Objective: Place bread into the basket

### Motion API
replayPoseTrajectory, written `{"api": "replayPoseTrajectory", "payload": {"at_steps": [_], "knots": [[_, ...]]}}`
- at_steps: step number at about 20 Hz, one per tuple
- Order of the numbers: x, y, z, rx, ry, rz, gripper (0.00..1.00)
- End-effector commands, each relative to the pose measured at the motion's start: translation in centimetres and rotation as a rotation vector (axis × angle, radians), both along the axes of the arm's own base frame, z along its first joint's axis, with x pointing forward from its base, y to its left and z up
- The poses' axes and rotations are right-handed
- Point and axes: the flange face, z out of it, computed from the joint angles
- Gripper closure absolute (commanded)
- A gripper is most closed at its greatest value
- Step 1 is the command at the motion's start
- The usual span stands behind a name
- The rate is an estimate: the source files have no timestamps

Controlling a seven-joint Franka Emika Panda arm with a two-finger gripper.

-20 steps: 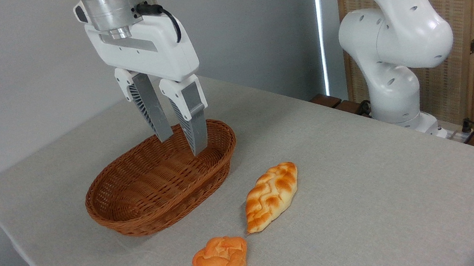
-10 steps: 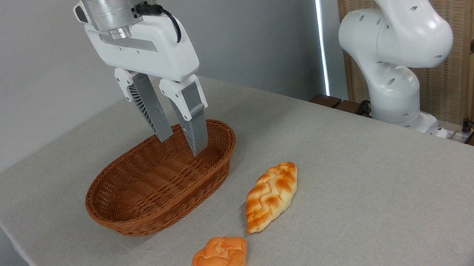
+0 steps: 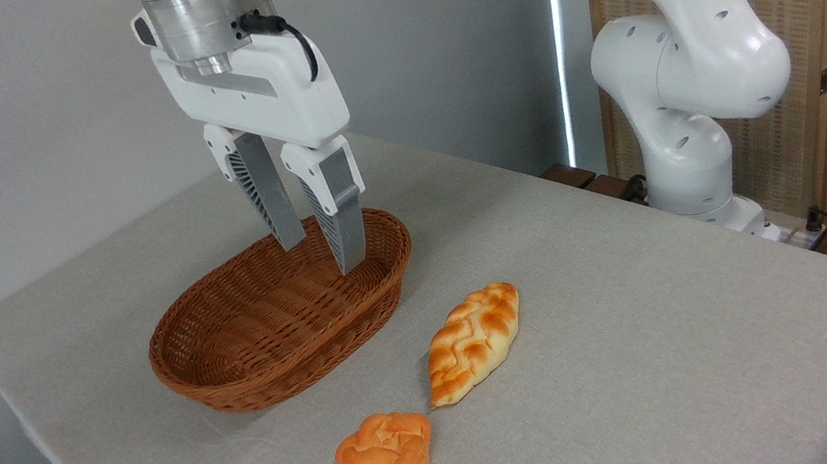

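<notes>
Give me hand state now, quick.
Hand: open, holding nothing, above the basket. Bread on the table.

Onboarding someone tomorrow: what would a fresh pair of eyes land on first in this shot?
Probably the white gripper, hanging open and empty over the far end of the brown wicker basket at centre left, which has nothing in it. Next, the braided bread lying on the grey table just right of the basket, with a round orange bun in front of it near the table's front edge.
</notes>
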Motion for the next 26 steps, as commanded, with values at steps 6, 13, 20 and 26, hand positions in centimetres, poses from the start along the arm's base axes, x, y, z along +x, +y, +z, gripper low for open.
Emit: {"api": "replayPoseTrajectory", "payload": {"at_steps": [6,13,20,26], "knots": [[-0.3,0.8,-0.8,0.006,0.017,0.015,0.00],[-1.2,0.8,-1.8,0.014,0.034,0.010,0.00],[-5.9,1.9,-4.0,0.005,-0.044,0.025,0.00],[-10.9,2.6,-7.5,-0.013,-0.100,0.056,0.00]]}}
